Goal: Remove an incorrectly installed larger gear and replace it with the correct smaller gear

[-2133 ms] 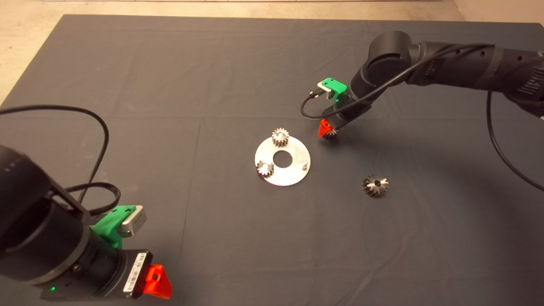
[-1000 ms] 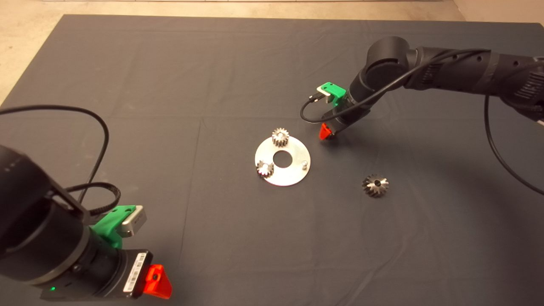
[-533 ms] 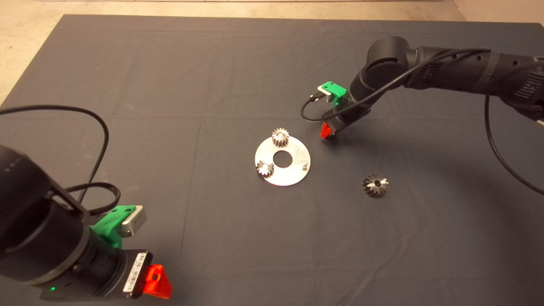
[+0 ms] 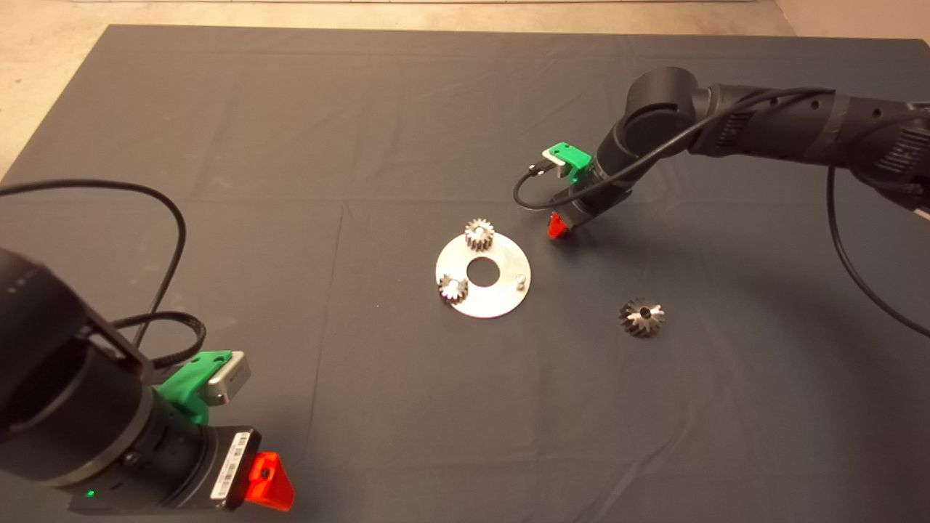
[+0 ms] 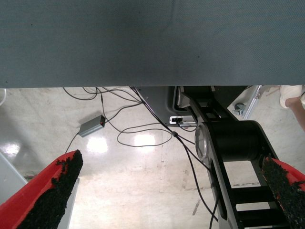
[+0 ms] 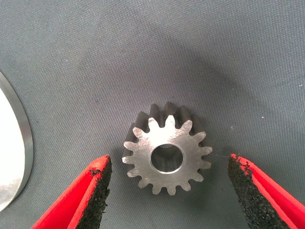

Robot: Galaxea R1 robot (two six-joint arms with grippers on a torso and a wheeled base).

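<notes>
Smaller gear (image 6: 167, 155) lies flat on the dark mat (image 4: 290, 131), just right of and slightly beyond the round metal plate (image 4: 501, 294), whose curved edge (image 6: 21, 143) shows close beside it in the right wrist view. In that view the gear sits between the right gripper's (image 6: 167, 191) two red fingers (image 6: 83, 200), which are spread wide to either side with a clear gap of mat between each black pad and the teeth, so nothing is pinched. From above, the right gripper (image 4: 558, 226) points down at that spot and hides the gear beneath it, the black arm reaching in from the right. The larger gear (image 4: 641, 317) rests on the mat well to the right of the plate and nearer than the right gripper, apart from everything else. Two lighter small gears stand on the plate, one at its far edge (image 4: 479, 234) and one at its left edge (image 4: 452, 288); a bare pin (image 4: 520, 279) stands at its right side. The left gripper (image 4: 269, 483) waits at the near left corner of the mat; its wrist view shows its fingers (image 5: 52, 188) spread, with the floor, cables and part of the robot's base beyond the mat's edge.
</notes>
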